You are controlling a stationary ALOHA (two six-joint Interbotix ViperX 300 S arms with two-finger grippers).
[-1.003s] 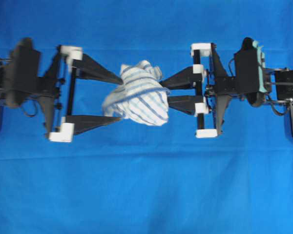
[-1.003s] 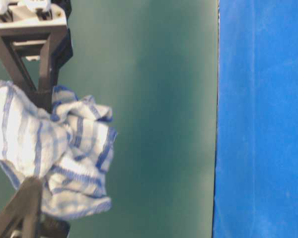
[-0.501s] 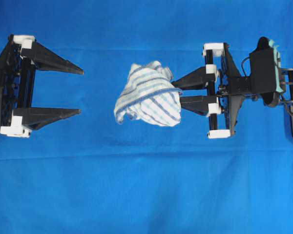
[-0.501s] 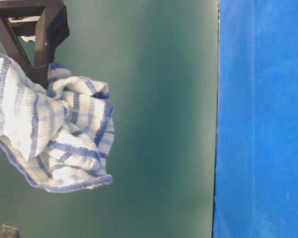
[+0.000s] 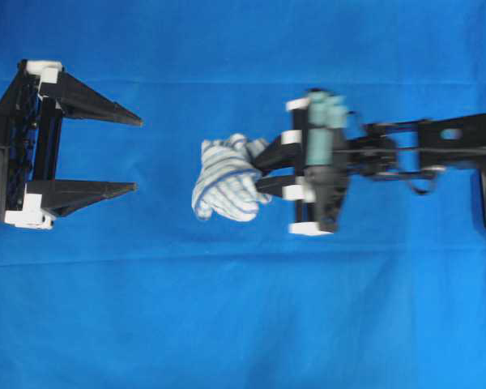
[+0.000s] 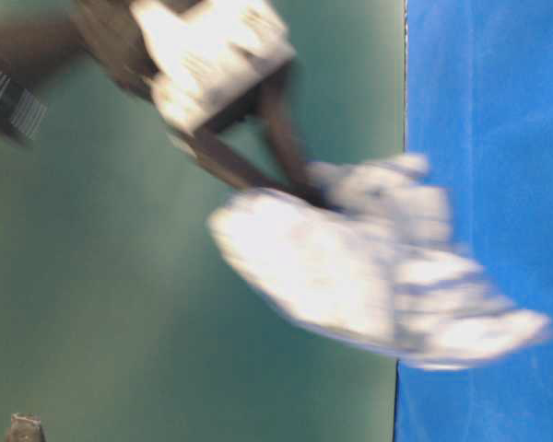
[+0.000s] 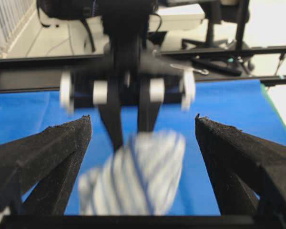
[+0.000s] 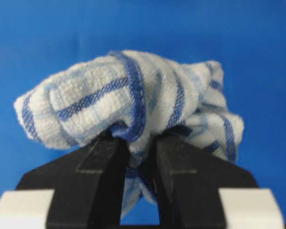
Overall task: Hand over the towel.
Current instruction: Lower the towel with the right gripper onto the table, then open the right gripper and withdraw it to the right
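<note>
While the right gripper (image 5: 262, 170) is clamped on the towel (image 5: 225, 178), pinching a fold of the striped cloth between its narrow-set fingers (image 8: 105, 167), the bundle hangs off its tips, clear of the left gripper (image 5: 136, 154), whose fingers stand wide apart with nothing between them. The handover itself looks done, the cloth being wholly in the right gripper, so what remains seems to be carrying it off or setting it on the blue cloth (image 5: 243, 324). Doing that well probably means keeping the pinch firm, since most of the bundle sags below and ahead of the fingers and only a small fold is caught, and moving smoothly, as the table-level view is blurred and a jerk could shake the cloth loose
</note>
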